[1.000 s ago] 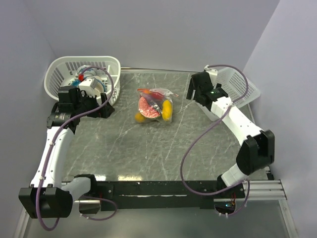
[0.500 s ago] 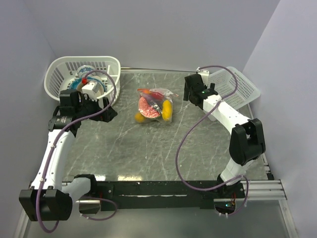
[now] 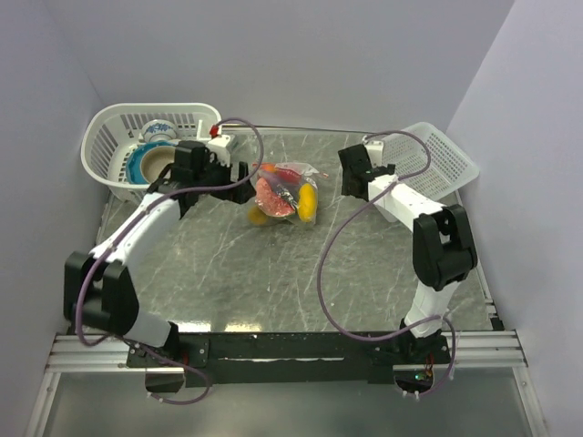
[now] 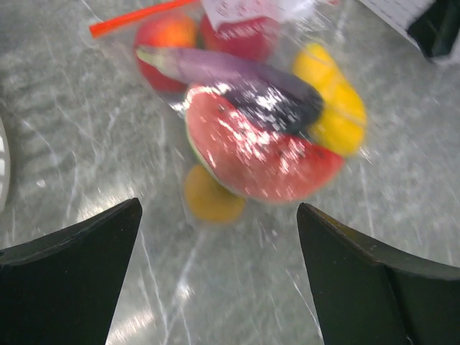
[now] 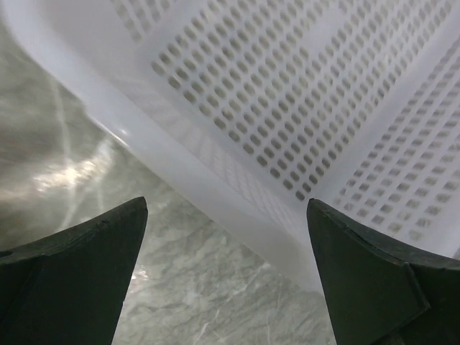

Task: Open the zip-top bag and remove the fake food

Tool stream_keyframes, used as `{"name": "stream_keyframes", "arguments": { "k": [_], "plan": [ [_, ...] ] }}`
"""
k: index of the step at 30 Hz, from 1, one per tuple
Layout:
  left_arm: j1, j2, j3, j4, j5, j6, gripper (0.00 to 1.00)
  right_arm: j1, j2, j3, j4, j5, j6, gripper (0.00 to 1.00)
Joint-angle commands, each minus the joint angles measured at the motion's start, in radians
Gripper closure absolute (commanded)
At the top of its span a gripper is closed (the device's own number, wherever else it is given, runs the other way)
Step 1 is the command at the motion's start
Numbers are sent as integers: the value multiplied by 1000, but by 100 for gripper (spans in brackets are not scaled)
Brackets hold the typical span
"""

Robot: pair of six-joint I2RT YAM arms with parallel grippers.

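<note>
Grey marbled tabletop [image 3: 273, 273], lilac walls [image 3: 301, 55]: my left gripper [image 4: 219, 208] gapes wide at the clear crinkly zip-top bag [image 4: 215, 43] of plastic toy food [image 4: 266, 158]; my right gripper [image 5: 226, 205], spread too, faces a white perforated plastic basket [image 5: 287, 108].

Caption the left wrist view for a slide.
Open left gripper above the zip-top bag of fake food lying on the table.

the zip-top bag [image 4: 248, 122] is lying on the marbled table [image 4: 65, 129] in the upper middle, fake food [image 4: 237, 154] showing through it: red watermelon slice [image 4: 277, 164], purple eggplant [image 4: 244, 77], yellow piece [image 4: 334, 108] at right. the left gripper [image 4: 218, 214] is holding its fingers [image 4: 72, 266] wide apart in the lower corners.
</note>
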Motion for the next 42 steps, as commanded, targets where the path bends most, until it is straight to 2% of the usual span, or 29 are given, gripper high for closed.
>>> {"name": "stream_keyframes", "arguments": {
  "k": [1,10,12,16,22,29,33,34,36,37,42],
  "plan": [
    [-30,97,91,121,-130,-52,3,-9,14,-39,-57,35,85,2],
    [-116,287,171,165,-140,-70,3,-22,-87,-180,6,-3,103,6],
    [-130,314,177,169,-131,-69,3,-22,-95,-174,-12,-35,112,9],
    [-179,355,202,172,-155,-49,3,-6,-139,-199,-29,-95,164,23],
    [-199,404,193,184,-163,-26,3,33,-283,-321,-39,-192,250,35],
    [-207,375,96,190,-137,52,2,122,-496,-482,-54,-294,338,37],
    [-207,325,26,144,-124,144,24,214,-555,-518,-75,-313,382,37],
    [-207,292,-12,139,-121,161,38,234,-565,-513,-85,-310,393,36],
    [-207,257,-56,120,-100,218,50,277,-573,-490,-117,-285,405,34],
    [-207,223,-88,83,-97,238,59,287,-581,-480,-128,-275,410,32],
    [-195,88,-219,-37,-118,373,86,316,-608,-389,-183,-247,394,24]
  ]
}}
